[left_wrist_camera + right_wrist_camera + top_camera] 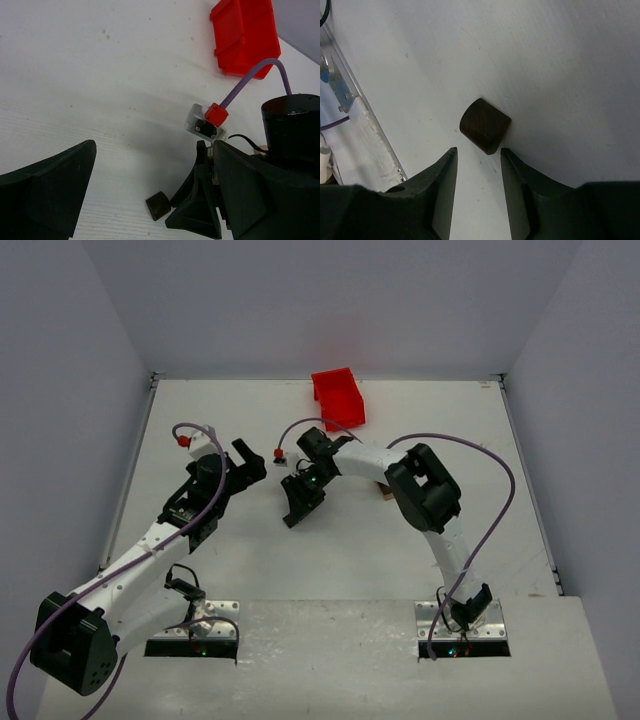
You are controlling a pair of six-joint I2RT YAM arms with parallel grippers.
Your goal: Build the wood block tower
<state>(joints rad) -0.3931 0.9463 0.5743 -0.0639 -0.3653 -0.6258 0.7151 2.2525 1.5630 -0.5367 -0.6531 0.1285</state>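
White matte table (330, 570), pale grey walls (350, 300). Dark wooden block (485, 125) lies on table just past right gripper (477, 152) tips; jaws slightly parted, block unheld. Left gripper (250, 464) wide, empty.

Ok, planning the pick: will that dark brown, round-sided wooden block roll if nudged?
Possibly: the dark brown round-sided wooden block shows a curved face, so a nudge may rock it. It looks like rigid wood, so pinching shouldn't deform it.
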